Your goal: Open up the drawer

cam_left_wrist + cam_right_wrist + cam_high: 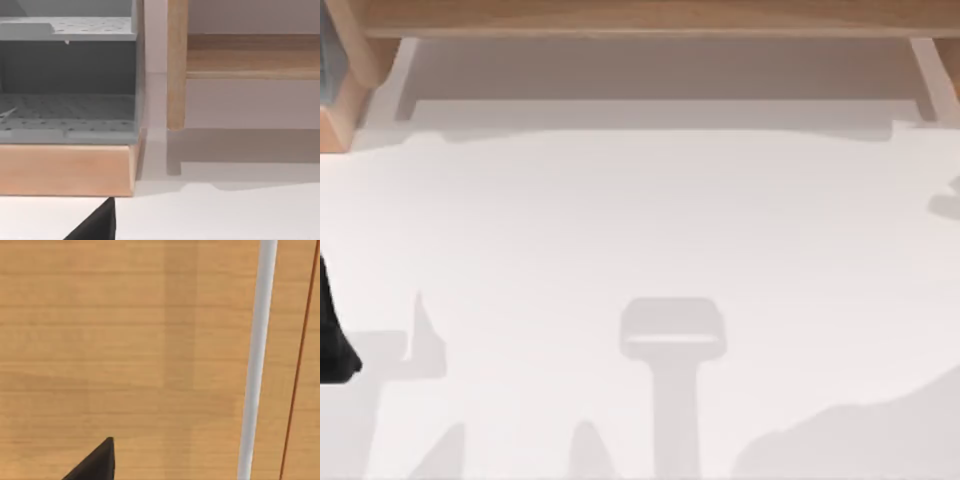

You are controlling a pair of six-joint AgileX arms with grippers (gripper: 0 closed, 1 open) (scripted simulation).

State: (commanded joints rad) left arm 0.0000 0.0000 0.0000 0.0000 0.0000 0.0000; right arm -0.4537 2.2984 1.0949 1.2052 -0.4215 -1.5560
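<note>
Right gripper (95,462) is up close to the wooden drawer front (125,340), a dark tip of it poking into the right wrist view. Open or shut, I cannot tell, and nothing shows in its hold. The white bar handle (255,365) runs just beside it, apart from the tip. By my read no pull has started: the handle is not yet taken, so the grasp and the whole draw outward remain. Left arm (335,340) sits parked at the table's (640,230) left edge.
</note>
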